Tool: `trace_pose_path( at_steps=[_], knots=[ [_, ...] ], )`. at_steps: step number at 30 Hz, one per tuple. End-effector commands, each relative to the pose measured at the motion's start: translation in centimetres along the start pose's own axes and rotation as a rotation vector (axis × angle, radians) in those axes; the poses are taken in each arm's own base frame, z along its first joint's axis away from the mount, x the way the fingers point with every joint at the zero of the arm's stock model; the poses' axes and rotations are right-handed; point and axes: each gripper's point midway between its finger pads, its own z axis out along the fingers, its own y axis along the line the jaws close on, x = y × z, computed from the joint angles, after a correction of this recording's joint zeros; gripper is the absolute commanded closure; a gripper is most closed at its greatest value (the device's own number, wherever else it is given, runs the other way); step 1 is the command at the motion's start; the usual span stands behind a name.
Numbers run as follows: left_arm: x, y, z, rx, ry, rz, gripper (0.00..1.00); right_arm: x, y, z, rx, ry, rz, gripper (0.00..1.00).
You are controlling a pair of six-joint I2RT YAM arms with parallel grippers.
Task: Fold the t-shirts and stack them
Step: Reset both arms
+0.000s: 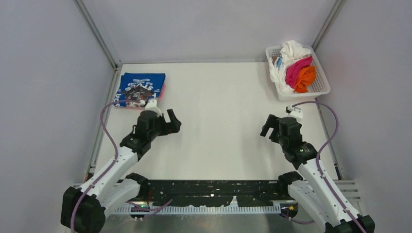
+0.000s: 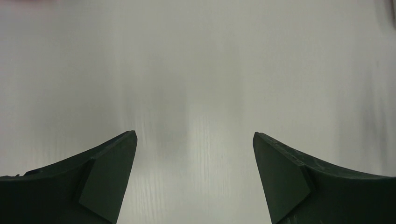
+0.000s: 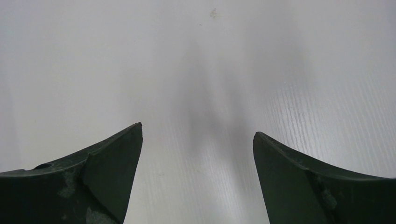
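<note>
A folded royal blue t-shirt [image 1: 141, 89] with white lettering and a dark print lies at the table's far left, on a light pink one whose edge [image 1: 163, 92] shows at its right side. White [image 1: 293, 50], magenta [image 1: 297, 69] and orange [image 1: 306, 78] t-shirts lie crumpled in a white mesh basket [image 1: 321, 88] at the far right. My left gripper [image 1: 173, 122] is open and empty, just near and right of the blue shirt. My right gripper [image 1: 268, 127] is open and empty, in front of the basket. Both wrist views show only bare tabletop between the open left gripper [image 2: 194, 140] and right gripper [image 3: 197, 135] fingers.
Grey walls with metal corner posts enclose the white table [image 1: 218, 111] on three sides. A black rail [image 1: 209, 191] with the arm bases runs along the near edge. Purple cables loop beside each arm.
</note>
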Motion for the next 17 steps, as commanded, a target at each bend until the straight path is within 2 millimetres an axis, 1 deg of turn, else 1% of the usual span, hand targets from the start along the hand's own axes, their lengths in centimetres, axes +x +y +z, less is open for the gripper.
trace_pose_path(
  at_steps=[1, 2, 3, 4, 5, 6, 7, 17],
  knots=[
    [2.5, -0.8, -0.4, 0.044, -0.062, -0.04, 0.0, -0.5, 0.5, 0.0, -0.049, -0.065, 0.021, 0.04],
    [2.7, -0.9, -0.8, 0.047, -0.06, -0.032, 0.0, -0.7, 0.6, 0.0, -0.06, -0.088, 0.026, 0.04],
    [2.7, -0.8, -1.2, 0.044, -0.065, -0.025, 0.0, -0.3, 0.4, 0.2, -0.062, -0.09, 0.024, 0.05],
    [2.5, -0.8, -1.6, 0.04, -0.078, -0.021, 0.0, -0.8, 0.6, 0.0, -0.074, -0.116, 0.034, 0.04],
    [2.5, -0.6, -1.7, 0.038, -0.086, -0.013, 0.0, -0.4, 0.4, 0.2, -0.071, -0.116, 0.037, 0.04],
    [2.3, -0.5, -1.8, 0.034, -0.098, -0.01, 0.0, -0.7, 0.5, 0.0, -0.079, -0.135, 0.044, 0.05],
    [2.3, -0.4, -1.9, 0.029, -0.102, -0.008, 0.01, -0.4, 0.2, 0.2, -0.073, -0.135, 0.048, 0.05],
    [2.2, -0.2, -2.4, 0.028, -0.114, -0.001, 0.0, -0.8, -0.2, -0.2, -0.067, -0.179, 0.072, 0.04]
  ],
)
